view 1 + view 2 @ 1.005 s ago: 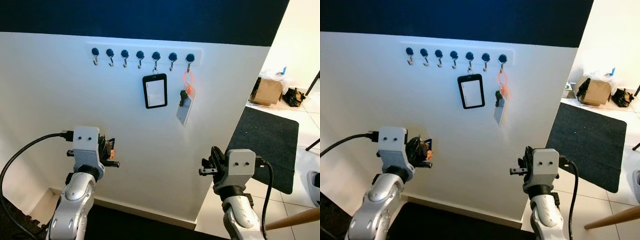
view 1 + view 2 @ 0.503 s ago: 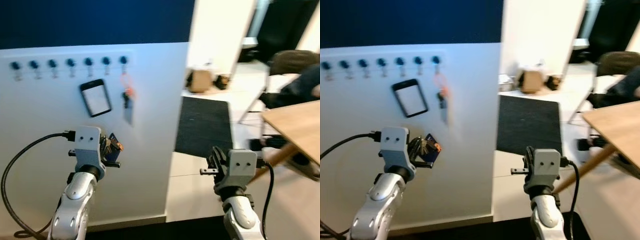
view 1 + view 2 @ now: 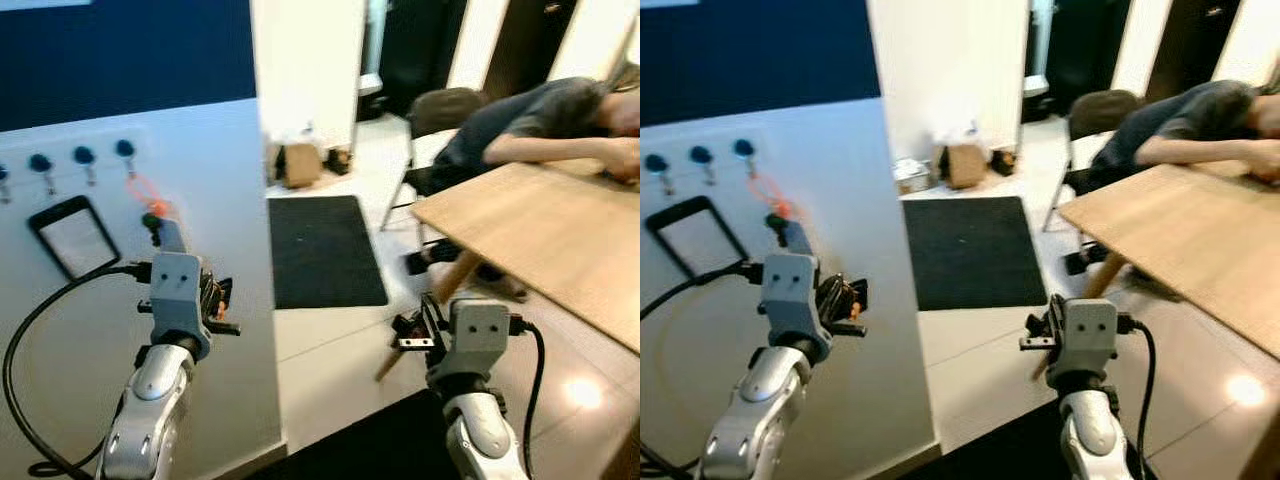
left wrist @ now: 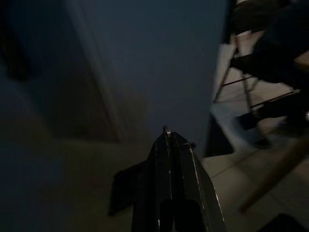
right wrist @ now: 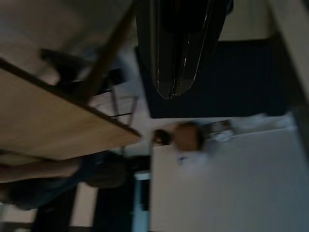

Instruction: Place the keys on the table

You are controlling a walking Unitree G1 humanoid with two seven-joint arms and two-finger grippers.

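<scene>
Closest to my camera are the robot's two silver arms, both grippers held just above table height. On the left, the left gripper [image 3: 222,310] has its black fingers pressed together around a dark bunch of keys [image 3: 212,297] with a small orange piece showing; in the left wrist view the two fingers [image 4: 174,159] lie tight against each other, with a dark flat shape beside them that I cannot make out. On the right, the right gripper [image 3: 412,330] is held forward over the floor, and its wrist view shows its fingers [image 5: 176,53] pressed together with nothing between them. Just behind the left arm stands a white wall panel [image 3: 60,330] with a row of blue-knobbed hooks [image 3: 84,157]. A black-framed card holder [image 3: 72,238] hangs from one hook, and an orange loop [image 3: 146,190] with a dark fob and a pale tag hangs from another. Beyond the arms is a pale tiled floor [image 3: 330,340] with a black mat [image 3: 322,250] lying on it. To the right, the light wooden table [image 3: 540,235] reaches in from the edge of the picture, well apart from the keys, with a slanted wooden leg beneath it near the right gripper. Farther back, a person [image 3: 545,115] in a grey shirt leans over the table's far side, beside a dark chair [image 3: 445,105]. A brown cardboard box [image 3: 300,163] sits on the floor at the far wall.
</scene>
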